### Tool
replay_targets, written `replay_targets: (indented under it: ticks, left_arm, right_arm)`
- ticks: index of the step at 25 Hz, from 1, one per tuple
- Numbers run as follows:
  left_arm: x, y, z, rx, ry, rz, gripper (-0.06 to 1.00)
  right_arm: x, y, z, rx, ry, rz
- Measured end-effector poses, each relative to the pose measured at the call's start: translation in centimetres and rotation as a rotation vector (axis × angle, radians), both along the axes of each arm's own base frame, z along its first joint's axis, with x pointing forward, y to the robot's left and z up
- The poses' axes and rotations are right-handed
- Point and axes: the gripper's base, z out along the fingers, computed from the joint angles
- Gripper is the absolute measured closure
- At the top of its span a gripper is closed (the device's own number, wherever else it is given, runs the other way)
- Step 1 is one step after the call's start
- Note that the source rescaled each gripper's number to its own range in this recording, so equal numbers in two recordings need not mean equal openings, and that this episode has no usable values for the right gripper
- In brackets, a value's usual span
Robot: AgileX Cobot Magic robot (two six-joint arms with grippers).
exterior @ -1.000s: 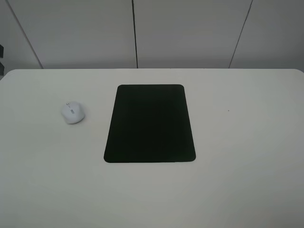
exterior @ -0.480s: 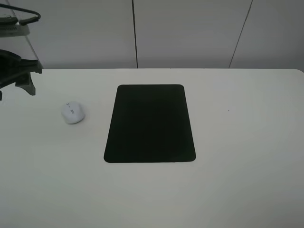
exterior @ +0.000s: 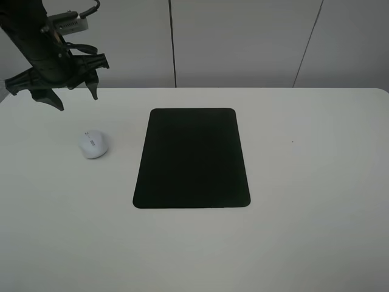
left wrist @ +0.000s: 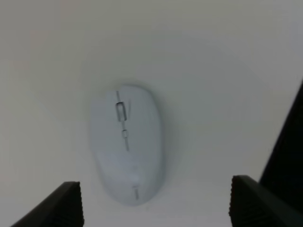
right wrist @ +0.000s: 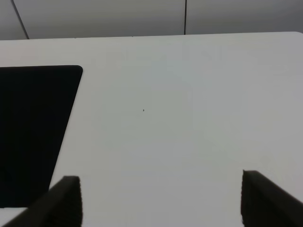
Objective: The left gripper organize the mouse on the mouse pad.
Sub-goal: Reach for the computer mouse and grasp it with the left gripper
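The white mouse [exterior: 93, 145] lies on the white table left of the black mouse pad [exterior: 191, 158], apart from it. My left gripper [exterior: 76, 97] hangs open in the air above and just behind the mouse, holding nothing. In the left wrist view the mouse [left wrist: 128, 151] sits between and beyond the spread fingertips [left wrist: 64, 203], and the left gripper [left wrist: 156, 210] is open around empty space. A dark strip of the mouse pad [left wrist: 289, 146] shows at that view's edge. My right gripper [right wrist: 165, 203] is open over bare table beside the mouse pad [right wrist: 33, 127]; the high view does not show it.
The white table [exterior: 304, 182] stretches wide on all sides of the pad. A pale panelled wall [exterior: 243, 42] rises behind its far edge. A tiny dark speck [exterior: 292, 142] marks the table right of the pad.
My left arm has come in from the far left edge and swung right and lower, now hovering over the mouse. Mouse and pad have not moved.
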Motion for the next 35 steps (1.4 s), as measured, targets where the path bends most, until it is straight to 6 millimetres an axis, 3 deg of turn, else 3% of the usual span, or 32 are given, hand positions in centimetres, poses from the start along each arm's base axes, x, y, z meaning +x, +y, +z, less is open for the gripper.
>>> replay_targets:
  ticks: [6,13,23,35]
  left_arm:
    - [1.0,-0.9,-2.4,-0.01,0.048,0.066,0.75]
    - [1.3,-0.9,-3.0,-0.019,0.028,0.111,0.75]
    - [1.6,0.6,-4.5,0.003,0.093,0.189,0.75]
    - [1.7,0.7,-7.9,0.021,0.182,0.183,0.75]
  right_arm:
    - [0.0,0.0,0.0,0.0,0.0,0.0]
    - [0.0,-0.2,0.0,-0.02,0.0,-0.014]
    - [0.0,-0.4,0.0,-0.041,0.001,-0.028]
    - [0.0,-0.4,0.0,-0.043,0.001,-0.03]
